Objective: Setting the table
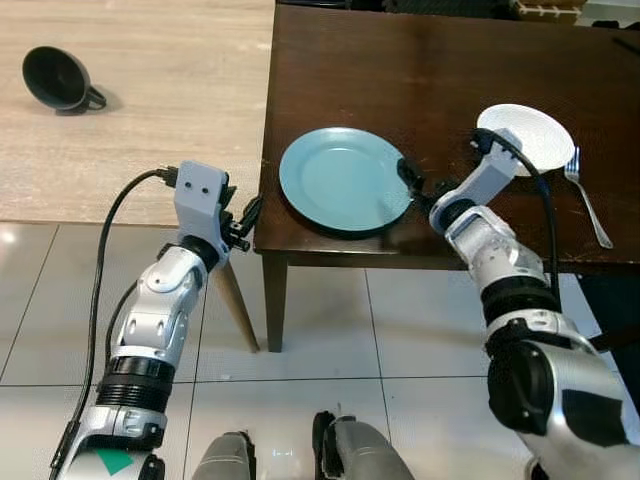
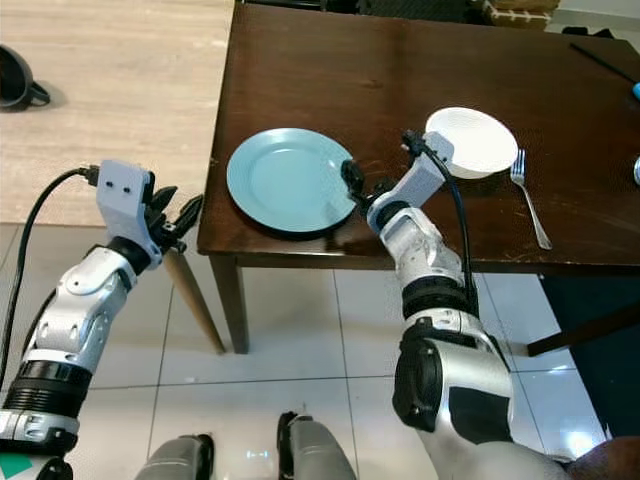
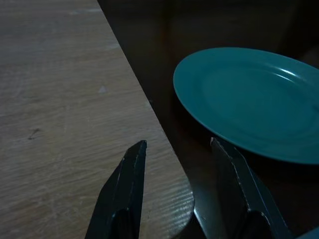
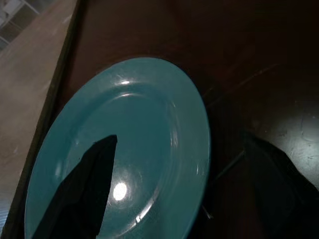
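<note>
Right end effector (image 4: 174,194) fingers astride blue plate (image 4: 149,124) rim

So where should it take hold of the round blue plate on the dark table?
Probably by the rim on the robot's right side. The round blue plate lies flat on the dark wooden table, so only its thin raised edge offers purchase. The right tool is already there, open, one finger over the plate, one outside it.

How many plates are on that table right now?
1: a teal plate near the table's front left corner, with the right gripper at its rim; a white bowl is farther right, beside a fork.
</note>
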Tool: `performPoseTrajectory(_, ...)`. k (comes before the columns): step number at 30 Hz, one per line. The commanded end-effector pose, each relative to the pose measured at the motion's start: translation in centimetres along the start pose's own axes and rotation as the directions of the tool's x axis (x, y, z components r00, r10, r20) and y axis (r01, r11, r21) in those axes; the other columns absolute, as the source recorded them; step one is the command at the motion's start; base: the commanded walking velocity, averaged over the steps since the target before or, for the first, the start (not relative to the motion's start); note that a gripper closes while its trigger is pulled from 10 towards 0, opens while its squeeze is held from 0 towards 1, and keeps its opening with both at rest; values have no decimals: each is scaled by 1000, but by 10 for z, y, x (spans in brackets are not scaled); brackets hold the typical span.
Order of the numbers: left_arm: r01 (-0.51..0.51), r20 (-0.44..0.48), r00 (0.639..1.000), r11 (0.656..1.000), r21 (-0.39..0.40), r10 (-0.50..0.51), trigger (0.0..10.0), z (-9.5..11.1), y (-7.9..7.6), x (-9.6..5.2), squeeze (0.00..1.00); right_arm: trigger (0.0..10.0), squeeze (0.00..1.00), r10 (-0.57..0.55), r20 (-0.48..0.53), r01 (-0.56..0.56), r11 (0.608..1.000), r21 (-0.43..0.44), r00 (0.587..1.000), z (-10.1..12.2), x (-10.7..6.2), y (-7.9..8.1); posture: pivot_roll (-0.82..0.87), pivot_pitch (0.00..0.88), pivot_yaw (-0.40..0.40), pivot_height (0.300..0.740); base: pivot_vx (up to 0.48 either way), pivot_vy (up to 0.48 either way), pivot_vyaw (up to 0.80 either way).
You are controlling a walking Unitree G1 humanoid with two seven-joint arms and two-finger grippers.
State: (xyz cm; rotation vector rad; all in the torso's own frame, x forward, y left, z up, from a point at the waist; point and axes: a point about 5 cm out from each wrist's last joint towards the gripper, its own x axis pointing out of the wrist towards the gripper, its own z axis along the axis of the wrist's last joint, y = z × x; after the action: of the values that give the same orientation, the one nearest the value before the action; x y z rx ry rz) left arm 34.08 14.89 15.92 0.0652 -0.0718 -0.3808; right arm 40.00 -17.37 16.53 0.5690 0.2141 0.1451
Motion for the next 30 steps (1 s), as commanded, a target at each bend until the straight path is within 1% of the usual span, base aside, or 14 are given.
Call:
performPoseTrajectory(1,16,-15,1000,1000,-3,-16,10000,-4,-4,0,0,10000,0,-26,-69,27,999,21,997,-7,2,0,79,155,-17,740,0,0,0)
performPoseTrajectory(7,23,-19,1000,1000,-4,-23,10000,-4,-6,-1,0,10000,0,-55,-147,54,998,-12,988,-12,5,6,80,162,-23,740,0,0,0)
performPoseTrajectory(11,23,-22,999,1000,-4,-23,10000,-5,-6,-2,0,10000,0,-65,-184,65,998,-2,981,-16,6,8,81,165,-25,740,0,0,0)
performPoseTrajectory(14,27,-26,999,1000,-6,-27,10000,-6,-6,-3,0,10000,0,-19,-240,36,997,68,971,-25,6,14,81,165,-25,740,0,0,0)
performPoseTrajectory(16,27,-26,999,1000,-6,-27,10000,-6,-6,-3,0,10000,0,-19,-240,36,997,68,971,-25,6,14,81,165,-25,740,0,0,0)
performPoseTrajectory(18,78,-21,997,997,-14,-78,10000,-6,-13,-5,0,10000,0,36,-288,6,990,142,957,-36,5,20,83,163,-26,740,0,0,0)
performPoseTrajectory(19,78,-21,997,997,-14,-78,10000,-6,-13,-5,0,10000,0,36,-288,6,990,142,957,-36,5,20,83,163,-26,740,0,0,0)
performPoseTrajectory(22,171,-16,985,985,-23,-171,10000,-9,-27,-9,0,10000,0,96,-334,-8,966,257,938,-55,3,24,86,160,-25,740,0,0,0)
performPoseTrajectory(23,171,-16,985,985,-23,-171,10000,-9,-27,-9,0,10000,0,96,-334,-8,966,257,938,-55,3,24,86,160,-25,740,0,0,0)
performPoseTrajectory(24,189,-34,981,982,-16,-189,10000,-13,-29,-13,0,10000,0,109,-341,-3,955,298,934,-63,1,22,88,159,-23,740,0,0,0)
performPoseTrajectory(25,189,-34,981,982,-16,-189,10000,-13,-29,-13,0,10000,0,109,-341,-3,955,298,934,-63,1,22,88,159,-23,740,0,0,0)
performPoseTrajectory(26,202,-51,978,979,-14,-203,10000,-19,-29,-17,0,10000,0,124,-333,-2,939,344,935,-67,0,22,89,157,-20,740,0,0,0)
performPoseTrajectory(28,209,-55,976,978,-17,-209,10000,-21,-29,-19,0,10000,0,132,-326,-5,932,364,936,-68,0,23,89,157,-20,740,0,0,0)
performPoseTrajectory(30,218,-61,974,975,-30,-219,10000,-25,-29,-22,0,10000,0,151,-300,-12,908,420,942,-68,0,24,92,155,-14,740,0,0,0)
